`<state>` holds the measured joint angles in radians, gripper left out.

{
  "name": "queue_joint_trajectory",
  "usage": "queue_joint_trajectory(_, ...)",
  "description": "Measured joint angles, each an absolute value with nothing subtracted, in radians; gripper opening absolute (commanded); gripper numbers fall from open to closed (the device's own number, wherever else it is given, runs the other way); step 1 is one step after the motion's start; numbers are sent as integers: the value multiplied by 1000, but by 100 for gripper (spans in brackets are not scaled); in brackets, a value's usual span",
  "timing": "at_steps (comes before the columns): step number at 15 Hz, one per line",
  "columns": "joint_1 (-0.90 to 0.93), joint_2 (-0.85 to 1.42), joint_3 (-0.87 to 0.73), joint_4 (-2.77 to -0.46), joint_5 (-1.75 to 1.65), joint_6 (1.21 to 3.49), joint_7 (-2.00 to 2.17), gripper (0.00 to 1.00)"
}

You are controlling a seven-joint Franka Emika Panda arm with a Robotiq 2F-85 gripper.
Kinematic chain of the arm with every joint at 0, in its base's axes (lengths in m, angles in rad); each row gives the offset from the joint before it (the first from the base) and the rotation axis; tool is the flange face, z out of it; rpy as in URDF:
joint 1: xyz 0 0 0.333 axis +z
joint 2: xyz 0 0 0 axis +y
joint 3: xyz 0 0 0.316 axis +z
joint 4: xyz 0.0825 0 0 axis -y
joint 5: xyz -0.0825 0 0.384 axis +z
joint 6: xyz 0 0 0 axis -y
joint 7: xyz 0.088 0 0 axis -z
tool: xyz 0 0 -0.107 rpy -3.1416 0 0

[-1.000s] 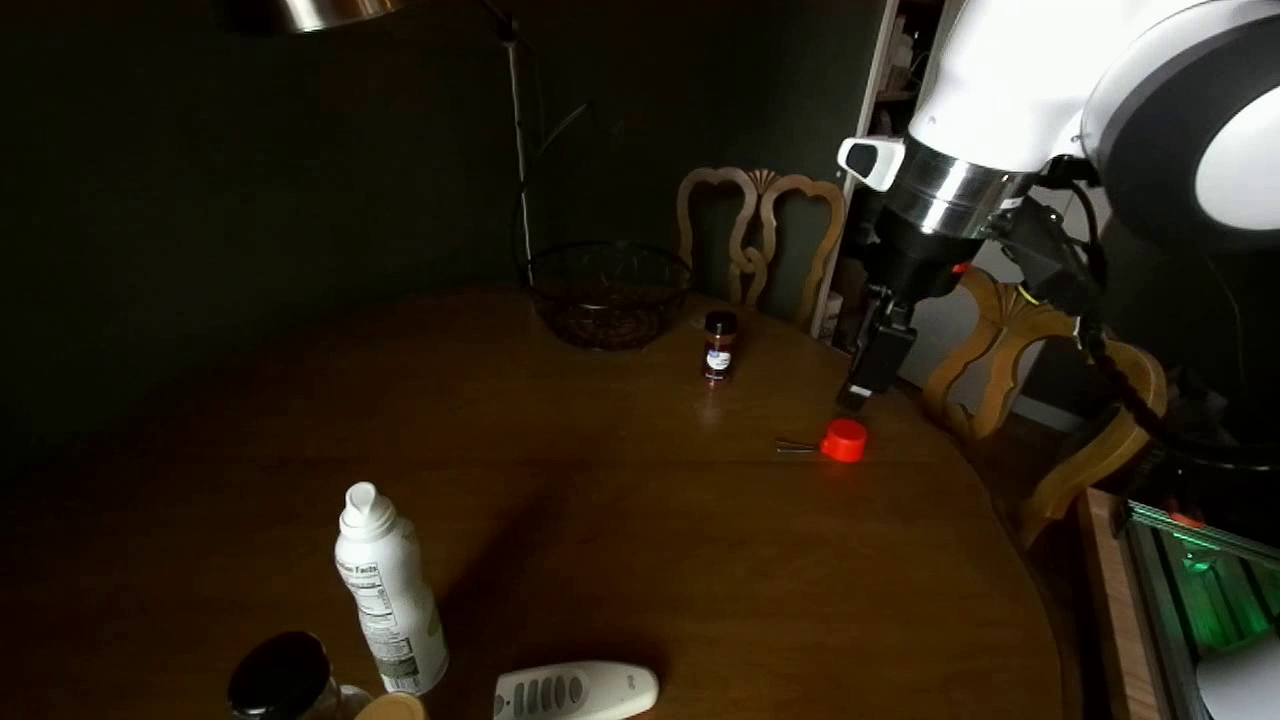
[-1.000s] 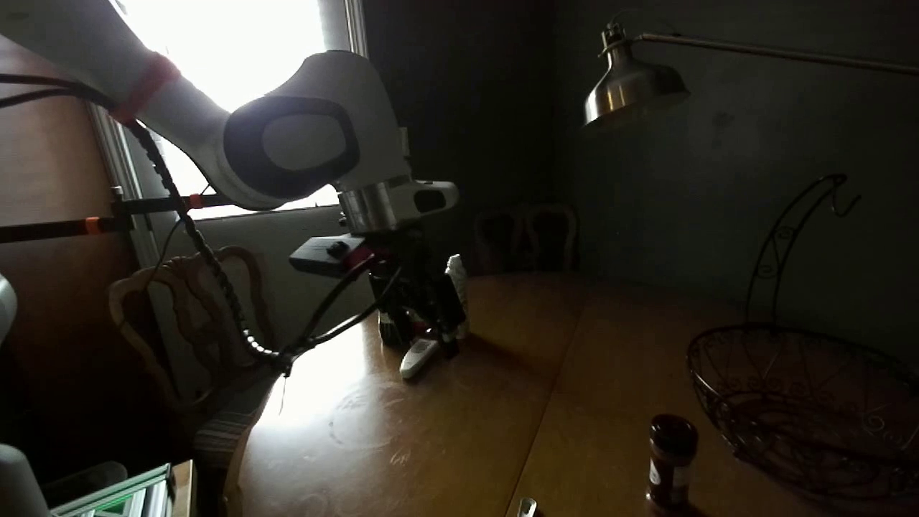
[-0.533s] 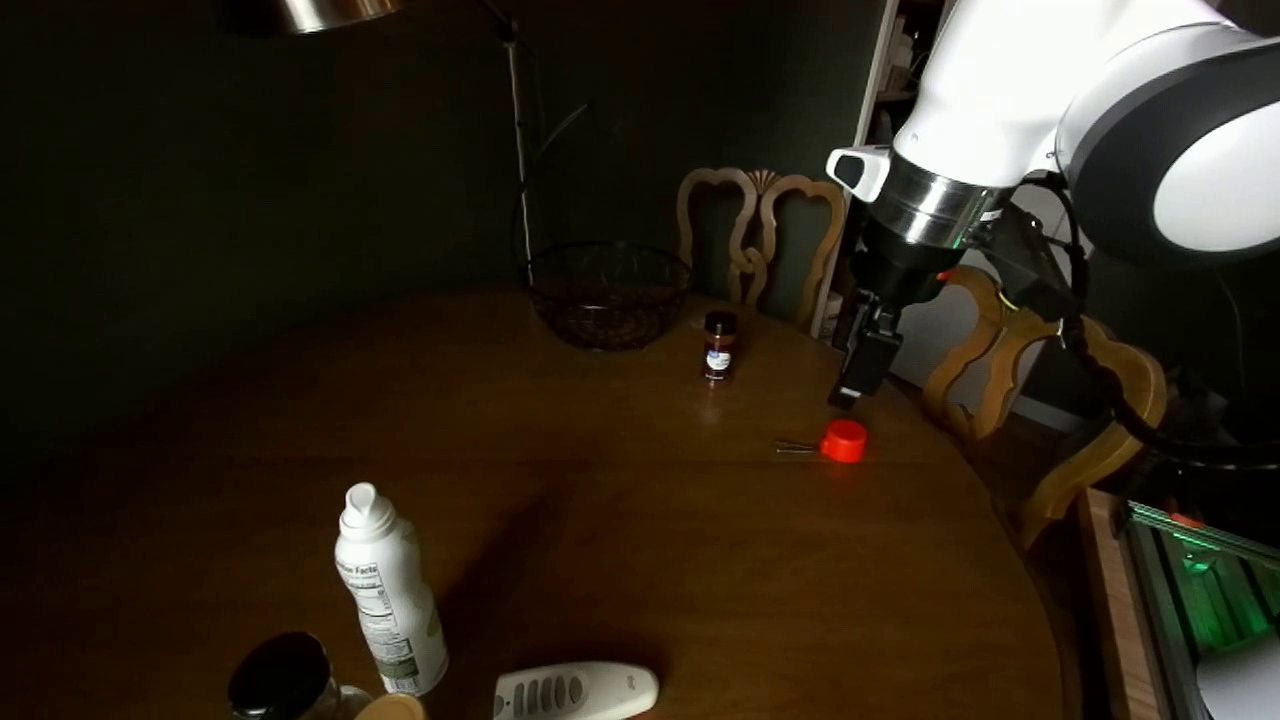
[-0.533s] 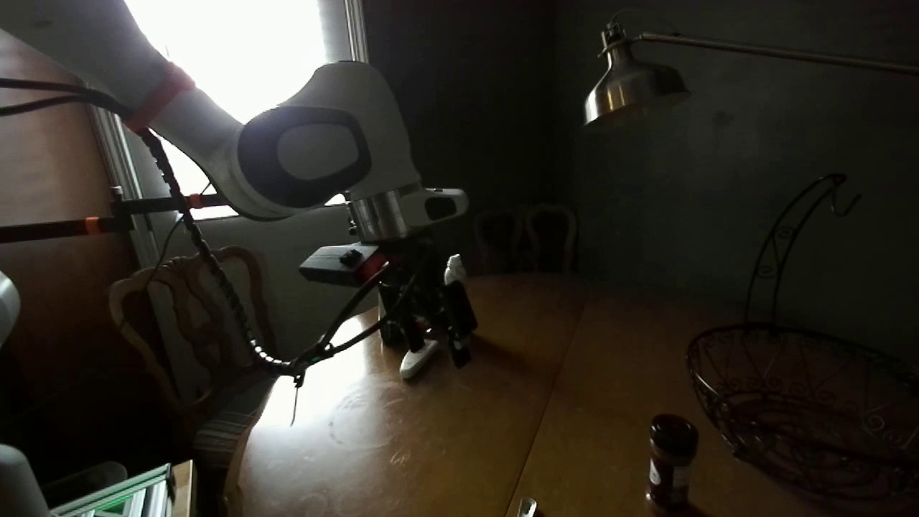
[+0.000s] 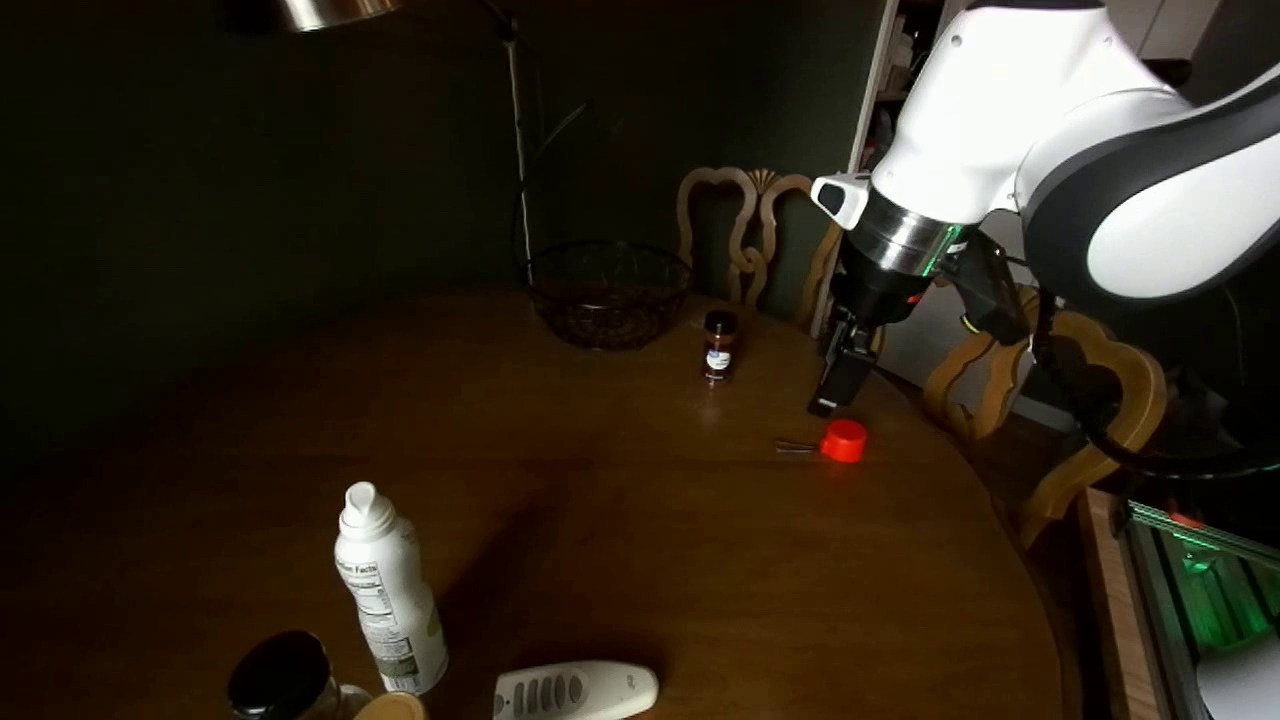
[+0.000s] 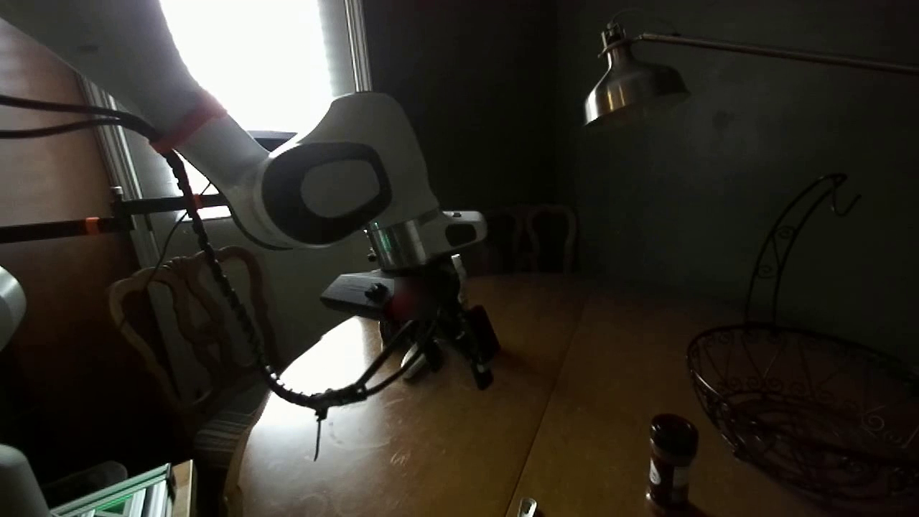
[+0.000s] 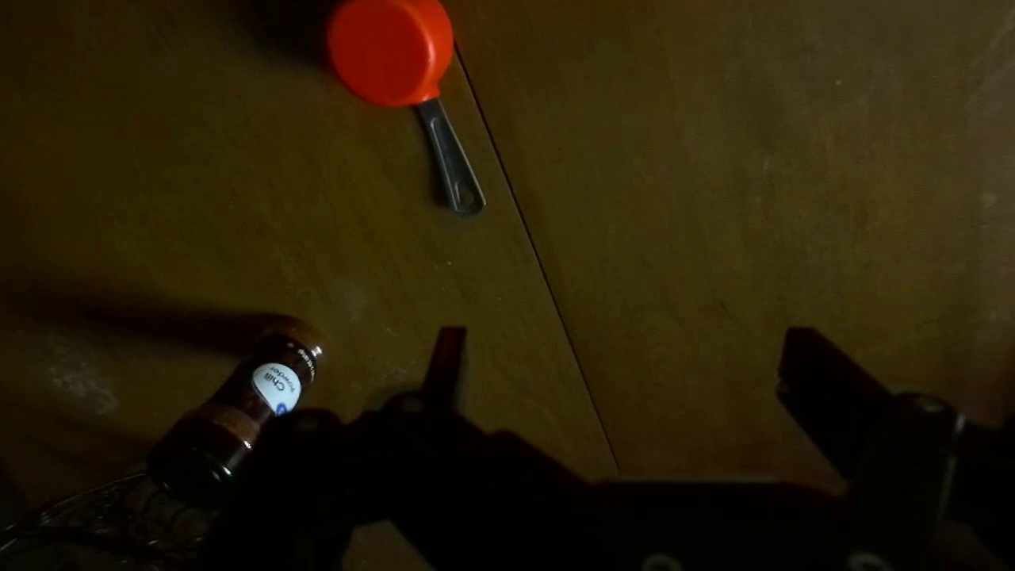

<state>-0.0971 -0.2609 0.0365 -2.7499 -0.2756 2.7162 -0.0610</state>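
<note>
My gripper (image 7: pixel 626 337) is open and empty above the wooden table (image 5: pixel 640 560), its two dark fingers wide apart. In the exterior views the gripper (image 5: pixel 824 398) (image 6: pixel 459 372) hangs tilted over the table. Nearest to it is a red measuring cup (image 5: pixel 845 441), upside down, with a grey metal handle (image 7: pixel 452 162); the cup also shows in the wrist view (image 7: pixel 388 51). Only the handle's end (image 6: pixel 526 508) shows in an exterior view. A chili powder jar (image 5: pixel 718 345) (image 6: pixel 671 459) stands upright near it; in the wrist view the jar (image 7: pixel 273 385) is beside the left finger.
A black wire basket (image 5: pixel 610 300) (image 6: pixel 718 329) stands behind the jar. A white spray can (image 5: pixel 390 595), a pale remote (image 5: pixel 577 690) and a dark-lidded jar (image 5: pixel 280 675) are at the table's far end from the arm. Chairs (image 5: pixel 760 230) and a metal lamp (image 6: pixel 635 86) surround the table.
The arm and open gripper have moved left and slightly down in an exterior view, and right and down in the opposite exterior picture. The objects on the table have not moved.
</note>
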Motion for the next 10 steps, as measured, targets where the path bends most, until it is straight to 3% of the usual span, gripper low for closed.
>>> queue_joint_trajectory(4, -160, -113, 27, -2728, -394, 2855, -46, 100)
queue_joint_trajectory(10, -227, 68, -1, -2642, -584, 2872, -18, 100)
